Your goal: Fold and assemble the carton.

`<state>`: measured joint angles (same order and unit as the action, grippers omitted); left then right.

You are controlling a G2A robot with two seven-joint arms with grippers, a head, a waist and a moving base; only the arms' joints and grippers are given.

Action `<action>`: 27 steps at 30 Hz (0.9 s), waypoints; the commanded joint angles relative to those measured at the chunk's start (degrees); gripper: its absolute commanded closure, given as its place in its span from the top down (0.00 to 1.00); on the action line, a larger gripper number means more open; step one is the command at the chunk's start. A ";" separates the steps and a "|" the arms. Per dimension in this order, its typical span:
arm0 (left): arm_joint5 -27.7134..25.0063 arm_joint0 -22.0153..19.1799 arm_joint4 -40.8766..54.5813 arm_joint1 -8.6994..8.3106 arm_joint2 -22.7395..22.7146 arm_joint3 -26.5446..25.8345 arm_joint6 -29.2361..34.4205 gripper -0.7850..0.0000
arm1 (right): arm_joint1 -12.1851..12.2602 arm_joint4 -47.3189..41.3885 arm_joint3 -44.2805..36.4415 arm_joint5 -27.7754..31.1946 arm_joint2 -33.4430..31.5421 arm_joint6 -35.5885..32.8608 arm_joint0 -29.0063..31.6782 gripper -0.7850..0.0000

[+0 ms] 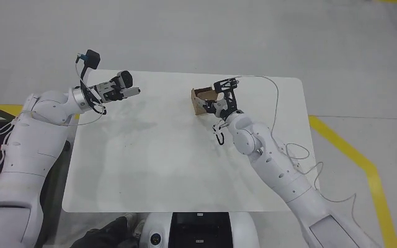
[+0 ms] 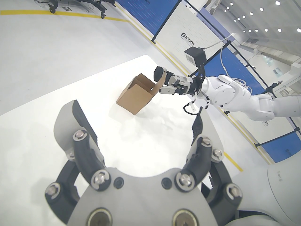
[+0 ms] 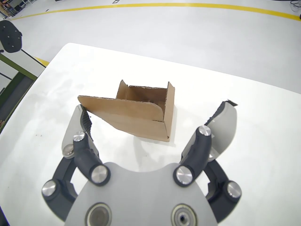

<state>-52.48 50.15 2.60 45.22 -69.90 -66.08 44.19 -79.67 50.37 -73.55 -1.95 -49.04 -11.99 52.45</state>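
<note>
Top view: the brown carton (image 1: 201, 100), partly erected with its top open, sits near the far edge of the white desk (image 1: 155, 167). The left tool (image 1: 131, 92) is well apart, with bare desk between.
Left wrist view: the left tool is released, jaws spread.
Right wrist view: the right tool (image 3: 155, 106) is spread, one finger (image 3: 77, 121) touching the carton's raised flap.

We see the right gripper (image 3: 155, 106) with its fingers spread wide over a white table (image 3: 70, 71). Between them sits the brown carton (image 3: 145, 95), a partly formed box with its open side facing us and its walls standing. A long flap (image 3: 127, 116) slants out from it towards one finger (image 3: 78, 123), and the flap's corner sits right at that fingertip; we cannot tell whether they touch. The other finger stands apart from the cardboard. Beyond the table's edge lies a pale floor (image 3: 164, 31) crossed by a yellow line (image 3: 164, 5).
</note>
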 commanded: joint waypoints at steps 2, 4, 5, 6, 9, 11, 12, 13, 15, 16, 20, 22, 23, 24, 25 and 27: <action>0.00 0.00 0.00 0.00 0.00 0.00 0.00 1.00 | 0.05 0.24 -0.14 -0.08 -0.76 -0.19 0.60 1.00; 0.00 0.00 0.00 0.00 0.00 0.00 0.00 1.00 | 0.27 0.98 -0.95 -0.38 -1.64 -0.45 1.36 1.00; 0.00 0.00 0.00 0.00 0.00 0.00 0.00 1.00 | 0.44 1.37 -1.49 -0.54 -2.26 -0.54 1.88 1.00; 0.00 0.00 0.00 0.00 0.00 0.00 0.00 1.00 | 0.64 1.80 -2.03 -0.80 -3.01 -0.63 2.44 1.00; 0.00 0.00 0.00 0.00 0.00 0.00 0.00 1.00 | 1.30 2.60 -3.67 -1.25 -5.63 -1.31 4.23 1.00; 0.00 0.00 0.00 0.00 0.00 0.00 0.00 1.00 | 1.75 2.95 -5.00 -1.17 -7.37 -1.78 5.54 1.00; 0.00 0.00 0.00 0.00 0.00 0.00 0.00 1.00 | 1.97 3.23 -5.73 -1.08 -8.22 -2.01 6.18 1.00; 0.00 0.00 0.00 0.00 0.00 0.00 0.00 1.00 | 2.18 3.45 -6.53 -0.93 -8.99 -2.27 6.87 1.00; 0.00 0.00 0.00 0.00 0.00 0.00 0.00 1.00 | 2.57 4.12 -8.21 -0.69 -10.35 -2.79 8.25 1.00; 0.00 0.00 0.00 0.00 0.00 0.00 0.00 1.00 | 2.74 4.42 -9.03 -0.57 -10.96 -3.04 8.94 1.00; 0.00 0.00 0.00 0.00 0.00 0.00 0.00 1.00 | 3.29 5.53 -12.35 0.03 -12.84 -3.88 11.48 1.00; 0.00 0.00 0.00 0.00 0.00 0.00 0.00 1.00 | 3.45 4.46 -13.87 2.56 -13.19 -4.16 12.64 1.00; 0.00 0.00 0.00 0.00 0.00 0.00 0.00 1.00 | 3.51 4.05 -14.32 4.04 -13.23 -4.38 12.93 1.00; 0.00 0.00 0.00 0.00 0.00 0.00 0.00 1.00 | 3.52 3.66 -14.69 5.32 -13.14 -4.45 13.08 1.00; 0.00 0.00 0.00 0.00 0.00 0.00 0.00 1.00 | 3.49 3.24 -14.92 6.49 -12.88 -4.44 13.15 1.00; 0.00 0.00 0.00 0.00 0.00 0.00 0.00 1.00 | 3.35 3.80 -14.93 7.35 -12.01 -4.41 12.75 1.00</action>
<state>-52.48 50.15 2.60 45.22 -69.90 -66.08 44.19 -76.23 53.87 -88.53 5.16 -61.49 -16.45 65.45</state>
